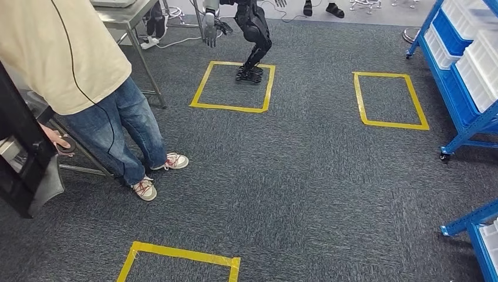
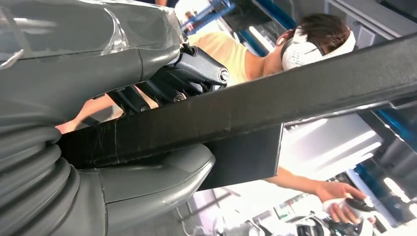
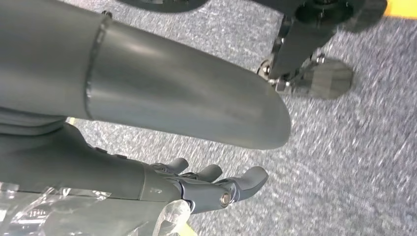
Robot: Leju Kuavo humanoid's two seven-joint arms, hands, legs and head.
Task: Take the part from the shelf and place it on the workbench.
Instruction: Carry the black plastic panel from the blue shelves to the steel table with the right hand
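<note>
Two hands: the left hand [image 2: 147,113] grips a flat black bar-shaped part [image 2: 305,93]; the right hand [image 3: 206,189] hangs empty, fingers apart. Blue metal shelf [image 1: 464,70] at the right; steel counter [image 1: 126,17] upper left.

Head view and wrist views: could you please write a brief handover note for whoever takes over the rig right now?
Left hand grips the black part, thumb on one side, fingers on the other. Right hand is open, hanging over carpet. The blue shelf is on the right. A metal table, likely the workbench, is far left behind a person. Done: part appears picked. Left: walk to the table and set it down.
</note>
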